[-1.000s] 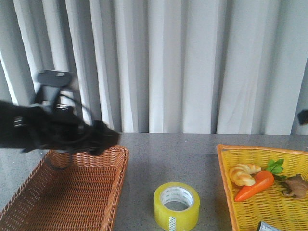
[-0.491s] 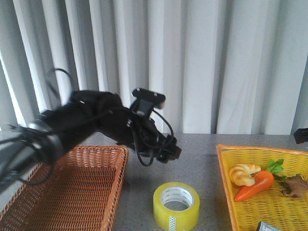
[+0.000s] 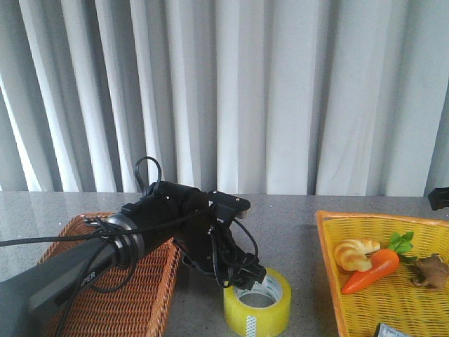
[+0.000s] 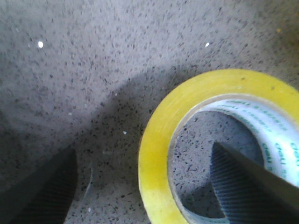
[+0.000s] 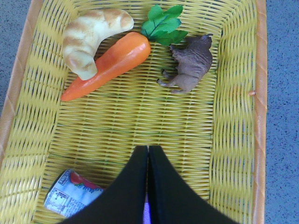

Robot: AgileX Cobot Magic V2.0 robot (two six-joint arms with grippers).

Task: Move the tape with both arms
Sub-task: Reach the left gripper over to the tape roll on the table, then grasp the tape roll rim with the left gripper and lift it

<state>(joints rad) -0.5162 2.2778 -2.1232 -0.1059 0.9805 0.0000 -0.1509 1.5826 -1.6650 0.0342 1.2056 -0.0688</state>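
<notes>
The yellow tape (image 3: 257, 301) lies flat on the grey table near the front edge, its white printed core facing up. My left arm (image 3: 175, 225) reaches down to it from the left. The left gripper (image 3: 247, 276) is open and straddles the roll's left wall. In the left wrist view the tape (image 4: 161, 140) sits between the fingers: one finger (image 4: 243, 186) is inside the core, the other (image 4: 37, 191) is outside on the table. The right gripper (image 5: 148, 158) is shut and empty above the yellow basket (image 5: 233, 140); only a bit of the right arm (image 3: 438, 196) shows in the front view.
A brown wicker basket (image 3: 105, 295) stands at the left, under my left arm. The yellow basket (image 3: 330, 260) at the right holds a croissant (image 5: 93, 35), a toy carrot (image 5: 110, 63), a brown toy animal (image 5: 189, 65) and a small printed can (image 5: 70, 193). A grey curtain hangs behind.
My left arm has swung from above the brown basket rightward and down to the tape, and its open fingers now straddle the roll's wall. The tape has not moved.
</notes>
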